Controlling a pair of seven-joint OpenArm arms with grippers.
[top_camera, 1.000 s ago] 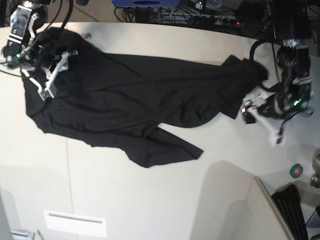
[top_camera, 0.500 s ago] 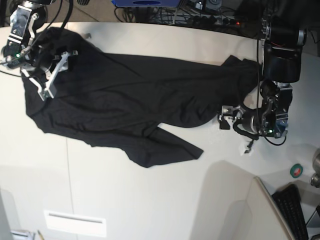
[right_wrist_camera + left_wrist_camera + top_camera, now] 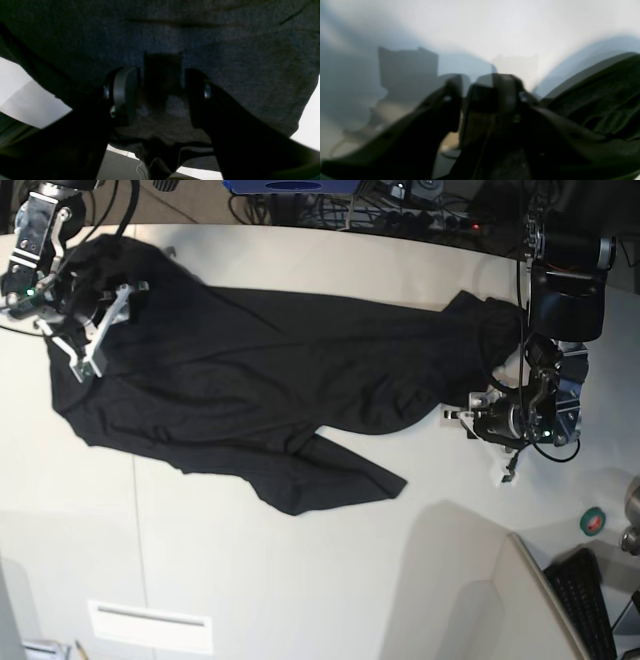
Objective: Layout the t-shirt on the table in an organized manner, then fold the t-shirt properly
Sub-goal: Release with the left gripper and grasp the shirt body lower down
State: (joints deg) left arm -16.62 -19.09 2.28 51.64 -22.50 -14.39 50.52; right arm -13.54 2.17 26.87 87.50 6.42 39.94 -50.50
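Note:
The black t-shirt [image 3: 270, 380] lies crumpled across the off-white table [image 3: 300, 580], plain side up, from the far left corner to the right. My right gripper [image 3: 100, 328] is open, its jaws wide apart just over the shirt's left end; the right wrist view shows the gripper [image 3: 161, 95] with cloth [image 3: 225, 37] filling the frame. My left gripper [image 3: 472, 420] is low over the edge of the shirt's right end. In the blurred left wrist view this gripper [image 3: 465, 100] shows a narrow gap and the shirt's edge in it, with cloth [image 3: 607, 100] at the right.
A white vent panel [image 3: 150, 627] sits near the front left. A green tape roll [image 3: 592, 522] and a keyboard [image 3: 585, 600] lie at the right edge. Cables [image 3: 420, 210] run behind the table's curved back edge. A thin seam [image 3: 135, 530] crosses the tabletop.
My left gripper turned and came down at the edge of the shirt's right end. My right gripper barely moved. The shirt lies much as before.

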